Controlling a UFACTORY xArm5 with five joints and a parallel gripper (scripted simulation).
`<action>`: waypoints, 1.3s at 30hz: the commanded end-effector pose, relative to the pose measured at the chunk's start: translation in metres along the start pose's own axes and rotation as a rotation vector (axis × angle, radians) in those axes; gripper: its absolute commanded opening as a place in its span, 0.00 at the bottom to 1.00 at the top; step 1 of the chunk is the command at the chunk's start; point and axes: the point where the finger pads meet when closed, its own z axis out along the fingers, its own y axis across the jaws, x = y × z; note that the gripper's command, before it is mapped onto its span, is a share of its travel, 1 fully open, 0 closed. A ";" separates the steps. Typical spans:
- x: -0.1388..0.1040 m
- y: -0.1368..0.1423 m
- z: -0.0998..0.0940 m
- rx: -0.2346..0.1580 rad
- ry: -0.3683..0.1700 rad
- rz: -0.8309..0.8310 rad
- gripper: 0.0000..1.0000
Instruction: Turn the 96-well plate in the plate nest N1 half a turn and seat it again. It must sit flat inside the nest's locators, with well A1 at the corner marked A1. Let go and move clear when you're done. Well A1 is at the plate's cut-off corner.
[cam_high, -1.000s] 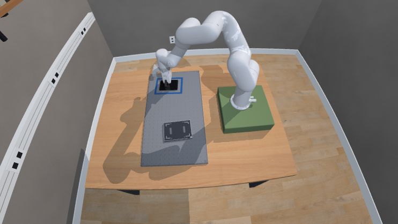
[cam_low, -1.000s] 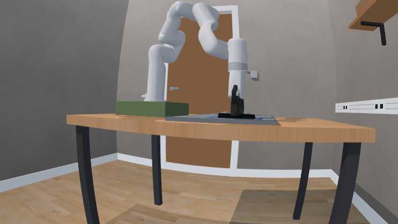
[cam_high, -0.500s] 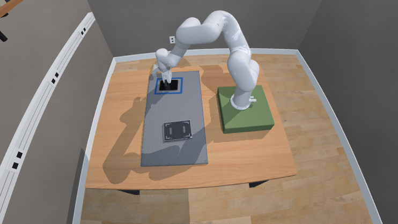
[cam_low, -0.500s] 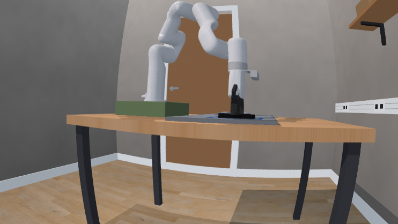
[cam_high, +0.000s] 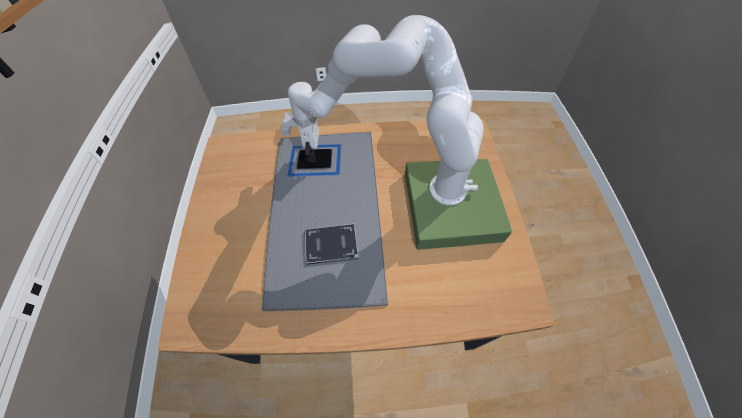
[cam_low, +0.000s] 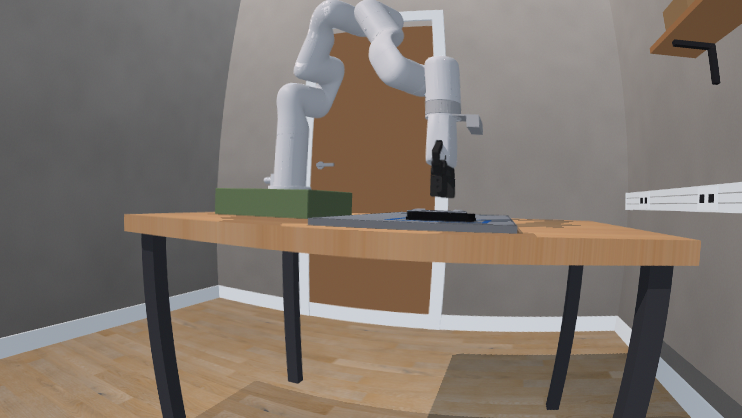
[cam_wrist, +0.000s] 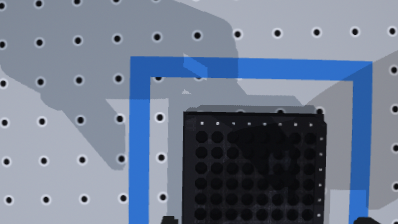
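The black 96-well plate (cam_high: 317, 158) lies flat on the grey breadboard, inside a blue square outline (cam_high: 313, 172) at the board's far end. In the wrist view the plate (cam_wrist: 252, 170) fills the lower middle, and its top right corner looks cut off. My gripper (cam_high: 308, 150) is open and empty. It hangs a short way above the plate (cam_low: 440, 214), fingers pointing down (cam_low: 442, 193). Only its fingertips show, at the bottom edge of the wrist view. The dark plate nest N1 (cam_high: 330, 244) with white corner locators sits empty near the board's middle.
The grey perforated breadboard (cam_high: 324, 259) lies on the wooden table. The arm's green base block (cam_high: 456, 203) stands to its right. The blue outline (cam_wrist: 140, 150) leaves a margin of board around the plate.
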 end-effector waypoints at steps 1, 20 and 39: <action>0.002 0.001 -0.014 0.001 0.006 0.000 1.00; 0.002 0.001 -0.056 0.001 0.006 0.000 1.00; 0.002 0.001 -0.056 0.001 0.006 0.000 1.00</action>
